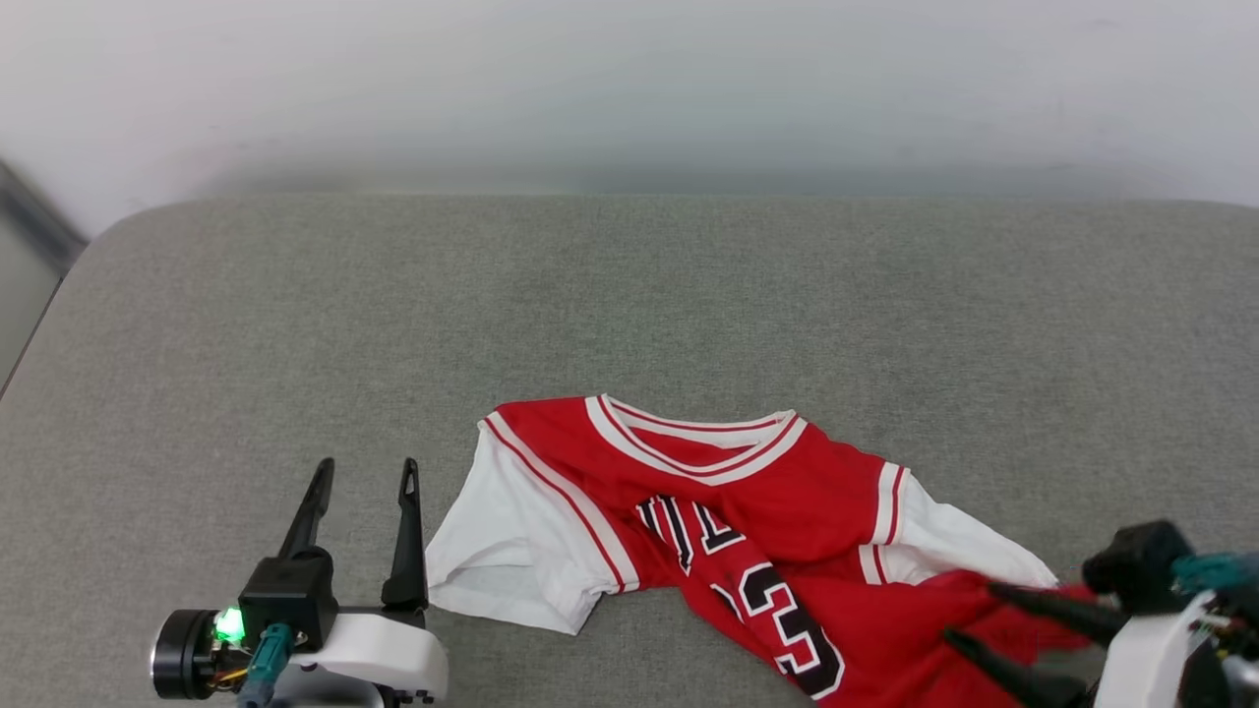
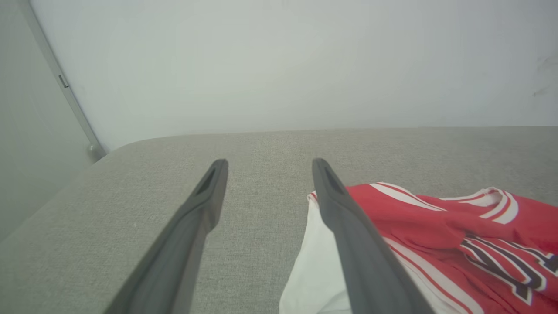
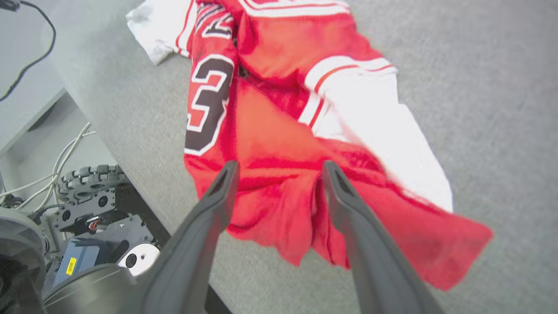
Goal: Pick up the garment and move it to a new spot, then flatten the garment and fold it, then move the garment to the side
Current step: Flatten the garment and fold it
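Nearest, the left gripper [image 1: 366,470] is seen empty, its long dark fingers spread. The right gripper [image 1: 972,615] is held with fingers parted over bunched red cloth. The rumpled red jersey-style garment with white sleeves [image 1: 787,492] is laid between them, near the front edge of the grey fabric-covered surface [image 1: 629,295]. A pale wall [image 1: 629,79] is seen beyond.

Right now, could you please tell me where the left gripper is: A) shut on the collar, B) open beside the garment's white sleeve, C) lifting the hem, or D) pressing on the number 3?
B: the left gripper stands open over the bare grey surface, next to the white sleeve of the garment.
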Motion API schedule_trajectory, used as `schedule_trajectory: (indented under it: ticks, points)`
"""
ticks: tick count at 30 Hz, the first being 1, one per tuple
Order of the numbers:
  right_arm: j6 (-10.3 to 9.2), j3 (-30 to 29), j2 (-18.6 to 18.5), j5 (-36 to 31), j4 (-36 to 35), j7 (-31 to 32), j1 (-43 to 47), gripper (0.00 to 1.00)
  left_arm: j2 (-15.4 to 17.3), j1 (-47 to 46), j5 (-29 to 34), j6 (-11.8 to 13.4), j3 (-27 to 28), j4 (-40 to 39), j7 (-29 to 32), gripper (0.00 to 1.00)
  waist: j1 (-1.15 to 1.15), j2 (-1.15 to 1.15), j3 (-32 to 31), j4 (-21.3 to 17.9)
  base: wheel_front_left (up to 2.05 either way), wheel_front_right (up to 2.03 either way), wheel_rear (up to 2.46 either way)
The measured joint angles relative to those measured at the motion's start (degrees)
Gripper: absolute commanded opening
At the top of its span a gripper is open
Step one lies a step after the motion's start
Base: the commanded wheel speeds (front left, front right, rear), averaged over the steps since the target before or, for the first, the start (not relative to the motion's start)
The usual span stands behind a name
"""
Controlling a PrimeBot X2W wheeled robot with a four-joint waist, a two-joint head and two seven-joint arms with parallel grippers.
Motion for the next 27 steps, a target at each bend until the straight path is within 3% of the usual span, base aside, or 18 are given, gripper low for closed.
schedule_trajectory:
  ticks: [3, 7, 12, 17, 19, 22, 27]
  points:
    - [0.00, -7.6, 0.6, -2.8, -3.2, -0.6, 2.3, 1.00, 0.8, 0.0, 0.5, -0.1, 0.3, -0.7, 0.0, 1.00, 0.00, 0.00, -0.5, -0.5, 0.00, 0.00, 0.00]
    - [0.01, -18.7, 4.7, -8.4, -6.1, -1.8, 5.8, 1.00, 1.5, -0.6, 0.5, -0.7, 0.5, -1.0, 0.0, 1.00, 0.00, 0.00, -0.9, -0.9, 0.00, 0.00, 0.00]
    - [0.00, -34.5, 15.4, -18.4, -7.6, -4.4, 9.4, 1.00, 3.5, -3.3, 0.5, -3.1, 0.0, -0.8, 0.0, 1.00, 0.00, 0.00, -1.0, -1.1, 0.00, 0.00, 0.00]
    - [0.00, -43.0, 25.8, -29.3, -9.6, -8.3, 12.3, 1.00, 6.5, -8.2, -0.4, -6.2, -1.4, 1.1, 1.9, 1.00, 0.00, 0.00, -0.3, -1.0, 0.00, 0.00, 0.00]
    - [0.00, -44.9, 29.8, -32.0, -9.6, -10.2, 13.4, 1.00, 8.1, -10.6, -1.5, -7.3, -2.6, 2.0, 6.2, 1.00, 0.00, 0.00, 0.0, -1.0, 0.00, 0.00, 0.00]
    - [0.00, -46.2, 32.8, -35.0, -9.2, -12.0, 14.4, 1.00, 11.1, -13.6, -4.5, -8.2, -5.2, 2.9, 14.2, 1.00, 0.00, 0.00, 0.6, -1.1, 0.00, 0.00, 0.00]
    - [0.00, -45.5, 35.0, -37.5, -7.7, -13.2, 14.9, 1.00, 17.8, -18.1, -14.8, -8.5, -13.3, 2.7, 31.4, 1.00, 0.00, 0.00, 1.8, -1.6, 0.00, 0.00, 0.00]
